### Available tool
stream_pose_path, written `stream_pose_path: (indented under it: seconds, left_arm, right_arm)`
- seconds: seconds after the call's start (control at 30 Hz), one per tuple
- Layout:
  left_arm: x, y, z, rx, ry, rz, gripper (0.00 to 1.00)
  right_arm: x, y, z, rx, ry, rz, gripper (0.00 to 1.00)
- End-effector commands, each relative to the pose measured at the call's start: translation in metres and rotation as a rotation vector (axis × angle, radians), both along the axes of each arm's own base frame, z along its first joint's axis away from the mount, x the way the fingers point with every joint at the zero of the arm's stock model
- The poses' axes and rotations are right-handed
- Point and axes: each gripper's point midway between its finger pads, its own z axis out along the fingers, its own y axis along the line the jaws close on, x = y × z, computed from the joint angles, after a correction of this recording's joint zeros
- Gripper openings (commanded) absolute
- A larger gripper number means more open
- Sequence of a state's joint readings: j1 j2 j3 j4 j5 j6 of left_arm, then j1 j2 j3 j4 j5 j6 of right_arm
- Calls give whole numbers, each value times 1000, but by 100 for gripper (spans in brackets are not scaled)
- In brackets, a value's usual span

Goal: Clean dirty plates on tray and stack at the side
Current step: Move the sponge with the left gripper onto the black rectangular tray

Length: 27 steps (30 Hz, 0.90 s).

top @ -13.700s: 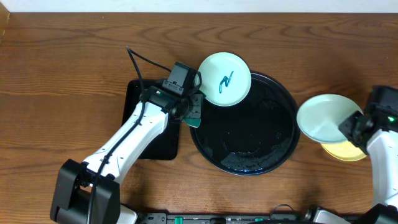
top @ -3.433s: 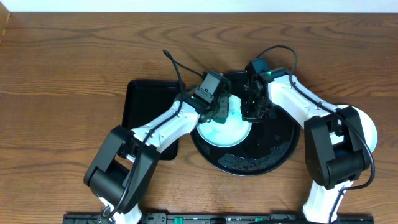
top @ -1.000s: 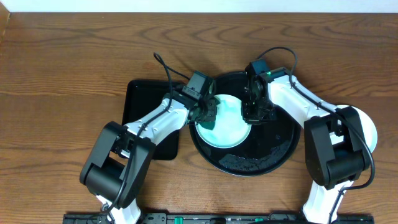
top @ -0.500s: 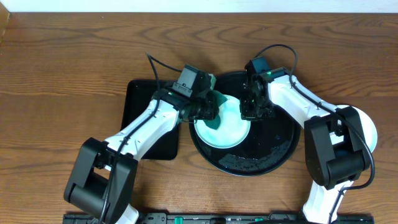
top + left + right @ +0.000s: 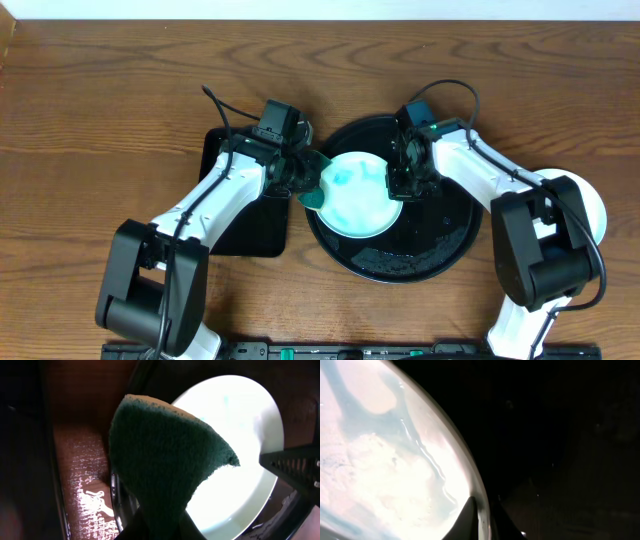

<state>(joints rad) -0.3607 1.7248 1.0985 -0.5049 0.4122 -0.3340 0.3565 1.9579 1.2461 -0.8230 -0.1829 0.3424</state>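
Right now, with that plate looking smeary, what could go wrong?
The plate shows teal smears; stacked like this, it would go away dirty. The right fingers pinch only its thin rim, so it might slip back onto the tray. The sponge in the left fingers may drip on the table.

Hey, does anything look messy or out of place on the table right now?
One thing: the plate on the round black tray is smeared with teal, watery streaks across its face, so it looks unclean. The left gripper holds the green sponge beside its left edge; the right gripper pinches its right rim.
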Motion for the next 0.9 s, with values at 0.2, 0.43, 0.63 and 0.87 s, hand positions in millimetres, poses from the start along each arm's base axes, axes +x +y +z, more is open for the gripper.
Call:
stream_pose_path:
  seconds: [0.2, 0.43, 0.63, 0.87]
  left_arm:
    - [25, 40, 50, 60, -193, 34, 8]
    - [34, 98, 42, 125, -162, 152, 8]
    - [28, 128, 22, 171, -70, 217, 8]
    - [20, 131, -8, 188, 29, 213, 15]
  right_arm:
    - [-5, 0, -17, -12, 3, 5, 1]
    - [10, -7, -3, -56, -75, 4, 1]
    - [34, -25, 42, -149, -250, -16, 1]
    - [49, -55, 100, -303, -453, 24, 1]
